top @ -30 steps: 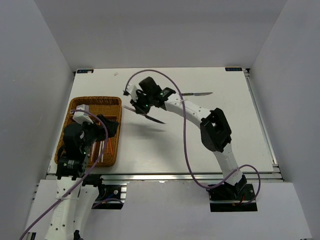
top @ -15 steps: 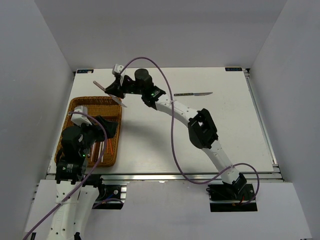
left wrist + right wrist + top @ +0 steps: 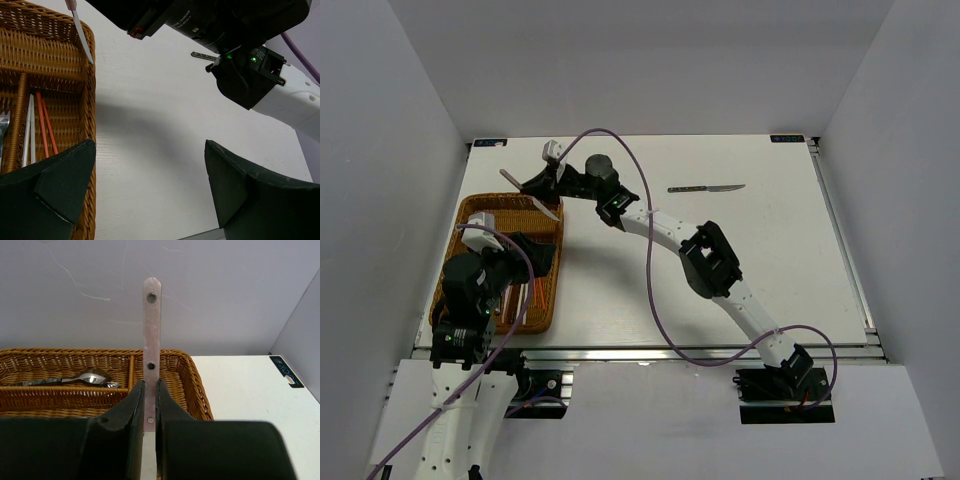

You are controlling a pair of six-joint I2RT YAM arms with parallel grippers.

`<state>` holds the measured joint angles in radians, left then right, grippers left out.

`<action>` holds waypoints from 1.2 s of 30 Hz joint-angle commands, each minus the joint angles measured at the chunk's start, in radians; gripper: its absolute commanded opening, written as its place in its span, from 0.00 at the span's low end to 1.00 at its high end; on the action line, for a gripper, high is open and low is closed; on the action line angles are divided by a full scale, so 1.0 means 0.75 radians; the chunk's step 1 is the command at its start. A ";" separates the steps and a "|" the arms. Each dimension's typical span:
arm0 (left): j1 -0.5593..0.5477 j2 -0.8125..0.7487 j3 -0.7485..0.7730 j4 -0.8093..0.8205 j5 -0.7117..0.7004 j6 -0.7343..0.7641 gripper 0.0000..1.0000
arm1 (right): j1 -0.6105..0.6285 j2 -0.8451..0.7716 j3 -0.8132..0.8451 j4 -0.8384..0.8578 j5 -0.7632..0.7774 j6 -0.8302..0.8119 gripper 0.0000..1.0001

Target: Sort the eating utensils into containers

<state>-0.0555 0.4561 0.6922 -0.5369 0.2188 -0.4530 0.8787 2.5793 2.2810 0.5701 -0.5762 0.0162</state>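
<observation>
Over the desk's (image 3: 770, 260) far-left corner, the right gripper (image 3: 150, 390) clamps a pink-handled knife (image 3: 151, 340), its long axis slanting across the far rim of the wicker tray (image 3: 510, 199), askew to the tray's length; likely it must turn to drop in. Nearer, the left gripper (image 3: 150, 187) hangs wide over the tray's right rim.

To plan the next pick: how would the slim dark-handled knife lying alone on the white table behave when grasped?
The slim dark-handled knife looks like rigid metal, so it probably will not bend. It lies flat on the white table, so it may slide sideways when pinched. Being flat, it should hardly roll.
</observation>
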 commanded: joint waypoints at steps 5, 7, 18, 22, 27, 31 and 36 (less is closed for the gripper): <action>-0.004 -0.003 -0.021 0.037 0.027 0.005 0.98 | 0.006 -0.161 -0.031 0.215 -0.031 0.076 0.00; -0.004 0.001 -0.021 0.037 0.035 0.007 0.98 | 0.017 -0.128 0.026 0.203 -0.042 0.054 0.00; -0.004 -0.013 -0.025 0.043 0.050 0.011 0.98 | 0.015 0.148 0.155 0.134 0.022 -0.048 0.00; -0.002 -0.019 -0.025 0.043 0.054 0.011 0.98 | 0.015 0.185 0.196 0.130 0.050 -0.067 0.00; -0.004 -0.031 -0.025 0.045 0.058 0.011 0.98 | 0.015 0.206 0.188 0.093 0.083 -0.105 0.14; -0.004 -0.037 -0.025 0.045 0.060 0.011 0.98 | 0.019 0.220 0.192 0.095 0.104 -0.099 0.39; -0.006 -0.044 -0.025 0.043 0.062 0.013 0.98 | 0.031 0.230 0.198 0.097 0.169 -0.097 0.76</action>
<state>-0.0555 0.4347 0.6796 -0.5220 0.2497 -0.4526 0.8963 2.7541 2.3882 0.6128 -0.4919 -0.0452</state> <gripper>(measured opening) 0.982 0.739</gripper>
